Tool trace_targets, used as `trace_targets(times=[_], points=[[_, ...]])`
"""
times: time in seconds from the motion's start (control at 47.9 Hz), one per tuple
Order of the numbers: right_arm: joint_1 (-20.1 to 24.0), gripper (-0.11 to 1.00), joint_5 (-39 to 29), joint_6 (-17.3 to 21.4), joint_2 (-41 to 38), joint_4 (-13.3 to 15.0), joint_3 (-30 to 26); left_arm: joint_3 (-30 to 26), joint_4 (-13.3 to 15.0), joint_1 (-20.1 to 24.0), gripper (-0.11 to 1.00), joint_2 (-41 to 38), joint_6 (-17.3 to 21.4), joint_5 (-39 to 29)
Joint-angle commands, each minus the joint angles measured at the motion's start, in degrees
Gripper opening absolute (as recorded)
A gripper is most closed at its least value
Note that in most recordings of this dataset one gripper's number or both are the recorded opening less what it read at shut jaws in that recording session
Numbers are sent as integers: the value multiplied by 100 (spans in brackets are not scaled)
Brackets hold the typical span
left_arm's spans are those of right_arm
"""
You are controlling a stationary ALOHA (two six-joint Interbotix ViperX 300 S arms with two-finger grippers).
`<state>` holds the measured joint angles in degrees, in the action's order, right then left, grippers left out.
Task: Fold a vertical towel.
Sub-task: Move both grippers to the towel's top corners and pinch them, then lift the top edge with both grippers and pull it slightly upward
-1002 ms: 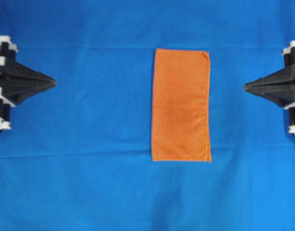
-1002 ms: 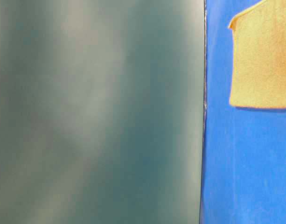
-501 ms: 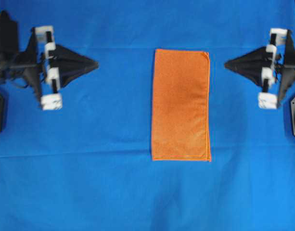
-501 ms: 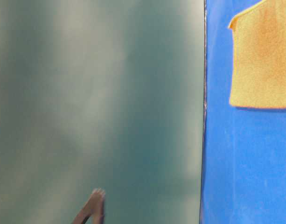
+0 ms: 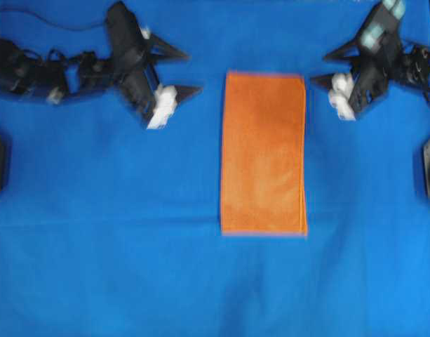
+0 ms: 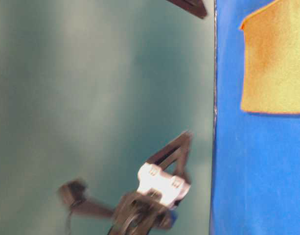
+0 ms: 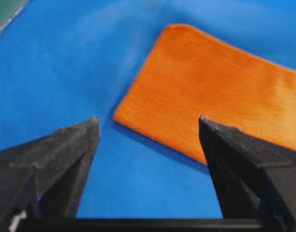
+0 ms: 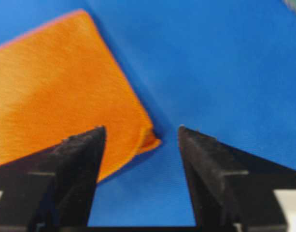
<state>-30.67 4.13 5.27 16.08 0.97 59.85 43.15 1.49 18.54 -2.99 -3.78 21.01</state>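
The fingers (image 7: pixel 70 145) of the left gripper (image 7: pixel 147 123) stand wide apart with nothing between them, and the wrist view looks through the gap at one corner of the towel (image 7: pixel 210 92), which lies on the blue sheet (image 7: pixel 65 63) just ahead. The right gripper (image 8: pixel 140 133) is spread too, somewhat less widely, and holds nothing; its fingertips frame the towel's other far corner, where the edge shows a slight lift and what looks like more than one layer.

From overhead, the towel lies flat near the middle of the sheet as a tall, narrow rectangle, long side running away from the camera. The left gripper sits just beside its upper left corner and the right gripper just beside its upper right corner — neither touches the cloth as far as the blur allows me to tell. The table-level view shows only a part of the towel at the edge of its frame, plus the arm in motion blur.

As for progress, I judge the fold itself has not begun: the cloth is undisturbed, no edge is raised off the sheet, and no corner is pinched. What seems to be left is nearly everything — lowering onto the two far corners, closing on them, carrying that short edge over to meet the near one, and letting go.
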Motion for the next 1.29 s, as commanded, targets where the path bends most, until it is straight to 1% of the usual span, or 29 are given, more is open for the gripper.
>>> trace_targets(times=[0.0, 0.167, 0.355, 0.584, 0.751, 0.814, 0.856, 0.898, 0.918, 1.002, 1.023, 1.044, 1.085, 1.273], points=[[-53, 60, 35, -18, -404, 62, -281, -369, 9, 88, 79, -352, 18, 62], [-70, 60, 44, -26, -940, 105, -466, -756, 9, 167, 78, -949, 18, 62], [-70, 60, 167, -18, -1354, 105, -554, -1063, 9, 176, 78, -1424, 18, 53], [-70, 60, 483, -18, -1644, 79, -554, -1336, 9, 176, 78, -1837, 18, -9], [-70, 58, 475, -9, -1688, 79, -554, -1503, 9, 167, 74, -2057, 26, -308], [-62, 54, 475, -9, -1688, 79, -554, -1582, 9, 158, 67, -2136, 70, -510], [-62, 49, 466, -9, -1688, 97, -545, -1635, 9, 132, 59, -2188, 97, -633], [-62, 38, 457, -35, -1688, 105, -545, -1679, 9, 123, 49, -2224, 105, -712], [-53, 32, 448, -44, -1688, 105, -536, -1696, 9, 114, 41, -2232, 114, -729], [-35, 9, 422, -53, -1688, 123, -536, -1714, 9, 88, 21, -2268, 123, -773], [-26, 4, 413, -53, -1688, 123, -536, -1714, 9, 88, 16, -2268, 123, -782], [-26, 2, 404, -53, -1688, 123, -545, -1705, 9, 88, 11, -2268, 123, -773], [-26, 2, 404, -44, -1688, 132, -545, -1696, 9, 88, 4, -2259, 114, -773], [-26, 2, 396, -44, -1679, 123, -562, -1688, 9, 79, 3, -2206, 44, -853]])
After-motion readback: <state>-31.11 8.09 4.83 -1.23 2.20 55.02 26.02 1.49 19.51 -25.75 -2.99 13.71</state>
